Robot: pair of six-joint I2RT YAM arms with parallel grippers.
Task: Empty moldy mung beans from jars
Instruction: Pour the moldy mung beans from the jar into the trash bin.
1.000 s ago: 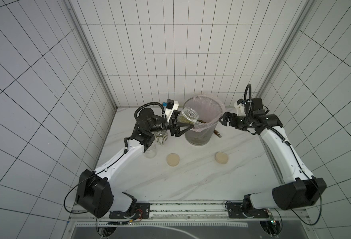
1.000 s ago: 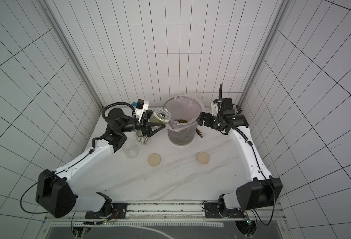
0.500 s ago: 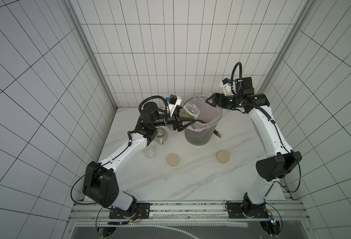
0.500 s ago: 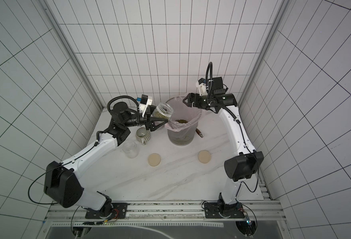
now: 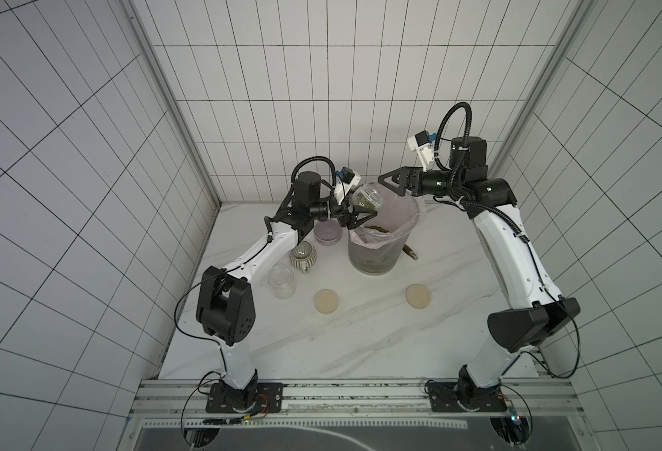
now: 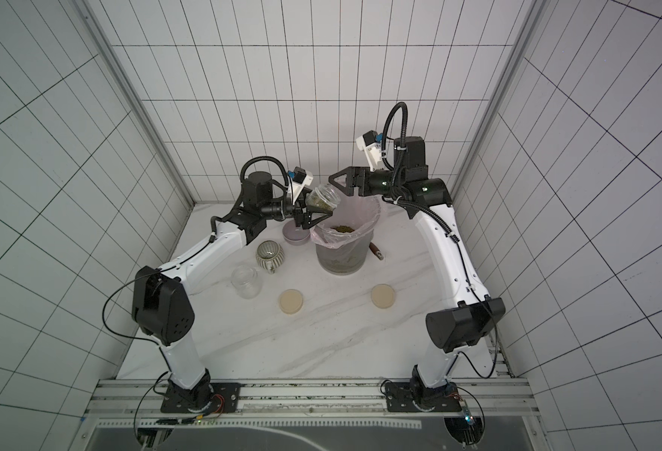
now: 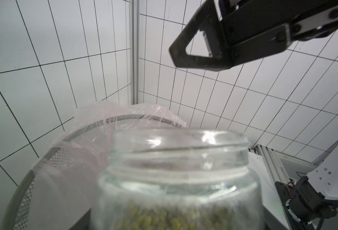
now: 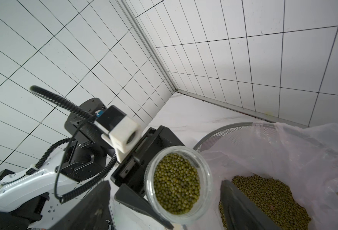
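Left end effector [image 5: 365,205] seemingly around jar [image 5: 369,196]

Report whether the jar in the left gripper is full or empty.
Far from empty: a mass of mung beans shows inside the open jar.

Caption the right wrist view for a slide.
Open jar of mung beans tilted toward the pink-lined bin, which holds more beans.

The held jar [image 7: 180,151] is clear, glossy glass, its mung beans [image 8: 176,179] smooth and dull olive; the bin [image 8: 224,137] is fine grey metal mesh under a thin, crinkled, shiny pink plastic liner [image 8: 283,159]. The table [image 5: 360,343] is a smooth white slab veined in grey like marble, with a soft sheen. At seven and five o'clock from the bin, two lids [image 5: 326,301] look matt beige, perhaps wood or cork.
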